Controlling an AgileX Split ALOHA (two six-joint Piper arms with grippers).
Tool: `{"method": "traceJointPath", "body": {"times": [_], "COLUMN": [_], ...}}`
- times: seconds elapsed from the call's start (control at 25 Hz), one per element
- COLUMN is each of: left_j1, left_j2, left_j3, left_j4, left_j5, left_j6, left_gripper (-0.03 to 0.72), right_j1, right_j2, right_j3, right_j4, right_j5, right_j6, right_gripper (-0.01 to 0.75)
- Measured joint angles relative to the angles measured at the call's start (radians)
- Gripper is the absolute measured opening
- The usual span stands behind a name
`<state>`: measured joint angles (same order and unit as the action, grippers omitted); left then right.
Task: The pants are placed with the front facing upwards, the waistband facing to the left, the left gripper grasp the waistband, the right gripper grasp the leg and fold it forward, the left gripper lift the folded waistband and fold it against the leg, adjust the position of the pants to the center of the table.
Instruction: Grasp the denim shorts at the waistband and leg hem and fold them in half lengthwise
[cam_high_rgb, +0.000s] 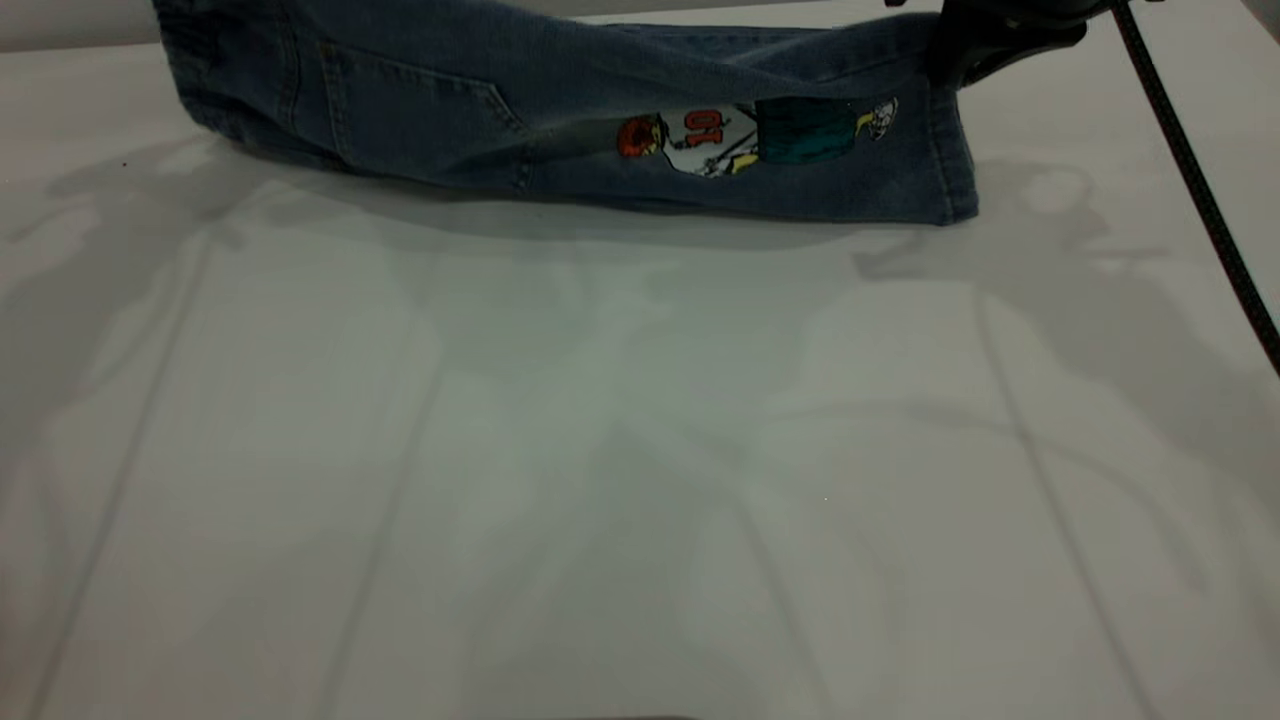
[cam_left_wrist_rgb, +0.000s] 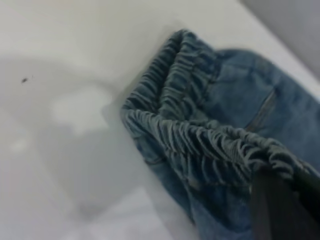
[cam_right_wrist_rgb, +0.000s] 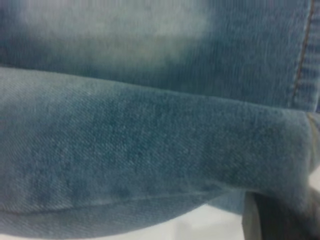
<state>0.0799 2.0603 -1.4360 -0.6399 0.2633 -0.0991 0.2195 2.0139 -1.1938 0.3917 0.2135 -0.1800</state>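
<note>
Blue denim fills the far edge of the exterior view: the pants (cam_high_rgb: 560, 120) hang lifted in a long band whose axis runs across the white bench (cam_high_rgb: 640, 480) from left to right, waist end at the left, leg hem at the right, their lower fold brushing the bench surface. Their back faces the camera, showing a patch pocket (cam_high_rgb: 420, 120) and the cartoon print (cam_high_rgb: 745, 138) on its side near the hem. At the upper right the right tool (cam_high_rgb: 985, 40) is closed on the leg hem, its thick black cable (cam_high_rgb: 1195, 180) slanting down the right side. The left tool is outside this view. In the left wrist view, the gathered waistband (cam_left_wrist_rgb: 200, 135) is bunched in ruffles above the pale bench, and the left tool (cam_left_wrist_rgb: 280, 200) shows as a dark finger clamped on the band's edge. In the right wrist view, denim with a pale faded patch (cam_right_wrist_rgb: 115, 30) and tan stitching fills nearly everything, a dark finger at one corner pressed against the cloth.
</note>
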Motion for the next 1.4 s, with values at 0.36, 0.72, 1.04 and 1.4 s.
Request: {"method": "traceJointPath", "body": {"times": [0.36,0.72,1.04,1.4], "left_j1": [-0.013,-0.018,-0.038,-0.038], "left_j2": [0.104,0.148,0.23,0.285], "left_j3": [-0.001,-0.047,-0.171,-0.208], "left_j4": [-0.219,-0.321,-0.323,-0.323], "left_j5": [-0.122,-0.211,-0.219,-0.229], "left_j6": [0.048,0.065,0.089,0.116], "left_gripper": [0.04,0.04,0.04,0.042], "right_j1": [0.0,0.0,0.0,0.0], "right_j2": [0.038,0.095,0.147,0.237], "right_j3": [0.0,0.0,-0.01,-0.1], "right_j4": [0.048,0.057,0.055,0.032], "right_j5": [-0.109,-0.305,-0.399,-0.426], "right_j6": [-0.003,0.008,0.031,0.031], "right_gripper": [0.036,0.036,0.036,0.052]}}
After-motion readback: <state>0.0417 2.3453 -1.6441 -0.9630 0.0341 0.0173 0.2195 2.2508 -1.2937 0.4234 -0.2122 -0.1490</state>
